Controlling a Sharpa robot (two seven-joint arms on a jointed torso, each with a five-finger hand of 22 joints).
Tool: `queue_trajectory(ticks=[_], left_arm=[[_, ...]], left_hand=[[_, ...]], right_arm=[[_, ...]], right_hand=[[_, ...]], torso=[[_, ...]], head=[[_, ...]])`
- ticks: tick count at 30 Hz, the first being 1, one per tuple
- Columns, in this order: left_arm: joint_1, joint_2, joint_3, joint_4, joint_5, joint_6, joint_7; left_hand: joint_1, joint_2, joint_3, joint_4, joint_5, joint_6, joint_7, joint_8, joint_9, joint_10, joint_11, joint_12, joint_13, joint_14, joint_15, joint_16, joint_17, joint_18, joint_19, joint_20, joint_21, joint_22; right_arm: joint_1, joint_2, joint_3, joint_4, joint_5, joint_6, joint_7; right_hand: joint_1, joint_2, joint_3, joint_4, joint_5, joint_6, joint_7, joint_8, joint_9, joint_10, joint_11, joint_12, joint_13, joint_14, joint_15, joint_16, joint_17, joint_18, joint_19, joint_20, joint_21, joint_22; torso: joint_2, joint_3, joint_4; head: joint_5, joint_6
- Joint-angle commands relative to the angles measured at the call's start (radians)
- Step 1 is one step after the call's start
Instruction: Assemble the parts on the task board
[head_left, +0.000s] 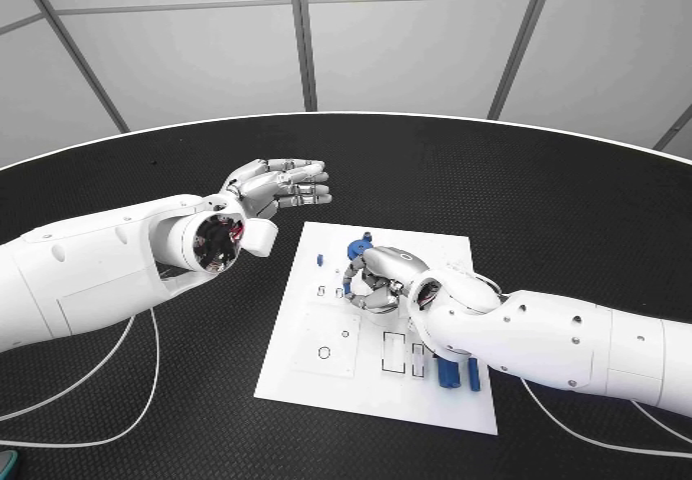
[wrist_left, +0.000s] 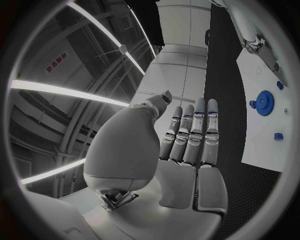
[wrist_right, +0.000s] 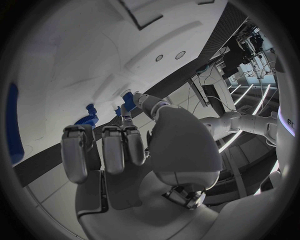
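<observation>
Right robot hand (head_left: 384, 282) over task board (head_left: 335, 350) centre, pinching small blue part (wrist_right: 128, 99) w/ fingertips, prob. mid-insertion near blue gear (head_left: 361, 244) at 12 o'clock. Left robot hand (head_left: 278, 186) released, off board at 10 o'clock. Next: align, press down.

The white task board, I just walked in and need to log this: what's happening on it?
The right hand is over the white task board, pinching a small blue part at its fingertips near the blue gear. The left hand is held off the board over the black table, fingers straight, holding nothing. Two blue bars lie at the board's near end.
</observation>
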Motion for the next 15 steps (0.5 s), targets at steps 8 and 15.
queue_trajectory(ticks=[8,15], left_arm=[[0.000,-0.002,0.000,0.001,0.000,0.000,-0.001],[0.000,-0.002,0.000,0.002,0.000,0.001,-0.001]], left_hand=[[-0.011,0.001,0.005,0.000,0.001,-0.002,0.027,-0.004,-0.001,0.005,0.003,-0.005,0.000,-0.001,0.001,-0.004,0.001,0.012,-0.001,0.005,-0.005,-0.001],[-0.011,0.001,0.005,0.000,0.001,-0.002,0.027,-0.004,-0.001,0.005,0.003,-0.005,0.000,-0.001,0.001,-0.004,0.001,0.012,-0.001,0.005,-0.005,-0.001]], right_arm=[[-0.002,0.005,0.000,-0.014,0.000,0.002,-0.002],[-0.003,0.006,0.000,-0.020,0.000,0.009,-0.005]], right_hand=[[-0.008,-0.002,0.005,0.000,0.003,0.006,-0.002,0.005,0.011,0.080,-0.001,0.001,0.234,0.100,0.000,0.002,0.245,-0.015,0.106,-0.003,0.003,0.263],[-0.010,-0.003,0.005,-0.001,0.005,0.006,-0.003,0.006,0.011,0.081,-0.001,0.002,0.235,0.100,0.000,0.001,0.245,-0.015,0.106,-0.003,0.003,0.263]], torso=[[0.000,-0.0002,-0.0003],[0.000,-0.0010,0.0003]], head=[[-0.001,-0.003],[-0.005,-0.005]])
